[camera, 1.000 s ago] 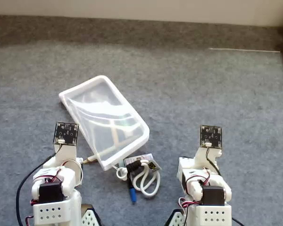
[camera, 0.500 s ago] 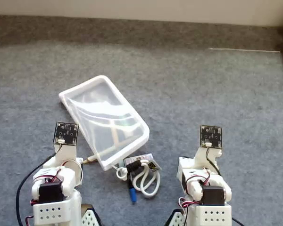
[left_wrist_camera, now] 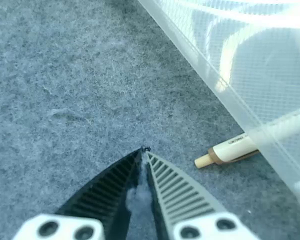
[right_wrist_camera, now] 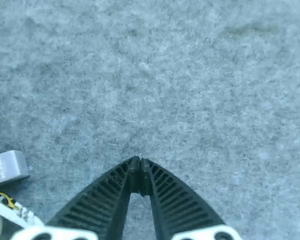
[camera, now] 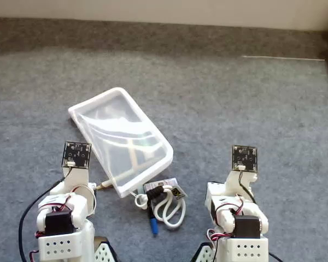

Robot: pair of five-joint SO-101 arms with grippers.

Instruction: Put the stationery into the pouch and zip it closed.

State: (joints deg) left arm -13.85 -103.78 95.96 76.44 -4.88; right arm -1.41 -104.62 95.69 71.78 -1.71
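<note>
While the left gripper (left_wrist_camera: 143,151) and right gripper (right_wrist_camera: 139,162) are resting closed and empty, loading is seemingly not yet starting: the stationery (camera: 164,199) is lying loose just beside the pouch (camera: 120,136). Next, 1 gripper is needing to open over an item. The pen (left_wrist_camera: 230,149) is lying half behind the pouch's film, under or inside being unclear
</note>
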